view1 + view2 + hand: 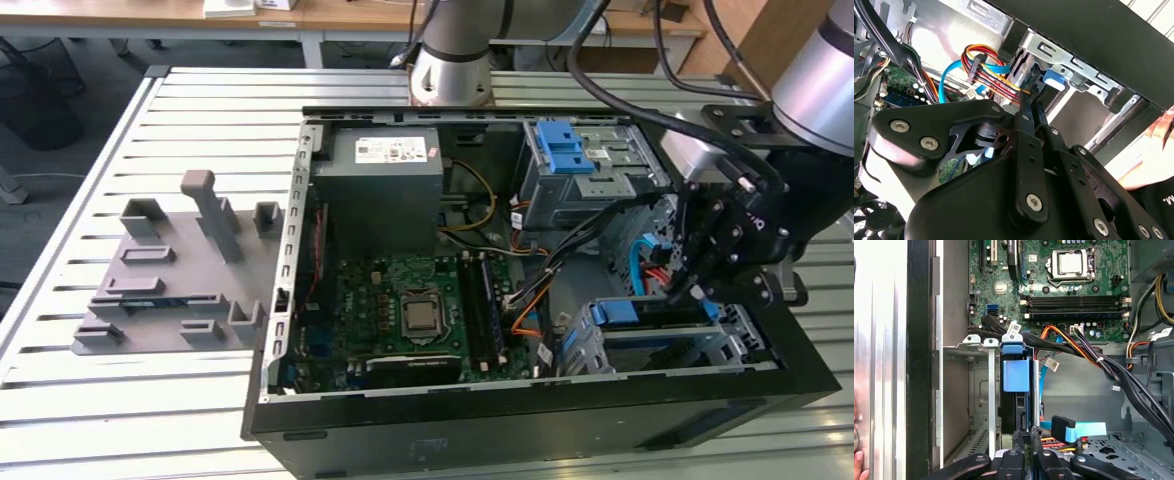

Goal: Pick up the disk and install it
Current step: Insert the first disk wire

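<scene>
The disk (1016, 375), in its blue carrier, stands on edge inside the metal drive cage (971, 345) at the front corner of the open computer case. In the exterior view the disk (643, 312) sits low in that cage on the exterior view's right. My gripper (687, 290) hangs right above it. In both wrist views the black fingers lie close together, and my gripper (1026, 434) rests at the disk's near end, shut on the carrier's edge. The gripper (1029, 102) points at the cage, where the blue carrier tab (1054, 80) shows.
Bundled cables (1089, 347) and a blue flat cable (1076, 429) run beside the cage. A second bay with a blue latch (567, 150), a grey box (387, 165) and the motherboard (420, 310) fill the case. A grey fixture (180, 270) lies on the table. A person's hand (1149, 160) is beside the case.
</scene>
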`<state>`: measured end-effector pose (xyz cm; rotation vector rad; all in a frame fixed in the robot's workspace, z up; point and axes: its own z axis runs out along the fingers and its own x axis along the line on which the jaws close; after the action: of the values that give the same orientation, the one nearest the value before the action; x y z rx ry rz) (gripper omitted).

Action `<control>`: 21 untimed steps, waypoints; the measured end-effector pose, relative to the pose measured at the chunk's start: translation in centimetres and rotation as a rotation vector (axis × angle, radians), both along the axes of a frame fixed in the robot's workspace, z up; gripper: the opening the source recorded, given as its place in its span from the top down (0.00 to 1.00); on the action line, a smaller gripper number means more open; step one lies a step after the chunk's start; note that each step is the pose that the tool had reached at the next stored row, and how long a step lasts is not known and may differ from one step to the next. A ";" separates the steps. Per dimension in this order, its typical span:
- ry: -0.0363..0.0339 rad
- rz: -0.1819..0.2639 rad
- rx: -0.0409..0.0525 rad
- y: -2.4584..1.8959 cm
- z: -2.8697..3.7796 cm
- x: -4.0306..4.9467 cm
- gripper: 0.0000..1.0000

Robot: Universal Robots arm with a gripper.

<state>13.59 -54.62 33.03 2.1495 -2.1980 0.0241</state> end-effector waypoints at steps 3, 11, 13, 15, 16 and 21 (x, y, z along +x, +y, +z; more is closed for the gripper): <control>0.0000 0.000 0.0005 0.00 -0.15 0.00 0.84; 0.0000 0.000 0.0013 0.00 -0.24 0.00 0.83; 0.0001 0.000 0.0016 0.00 -0.21 0.00 0.76; 0.0000 0.000 0.0014 0.00 0.02 0.00 0.76; 0.0000 0.000 0.0014 0.00 0.17 0.00 0.76; 0.0000 0.000 0.0013 0.00 0.93 0.00 0.76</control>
<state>13.59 -54.62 33.96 2.1501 -2.1986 0.0226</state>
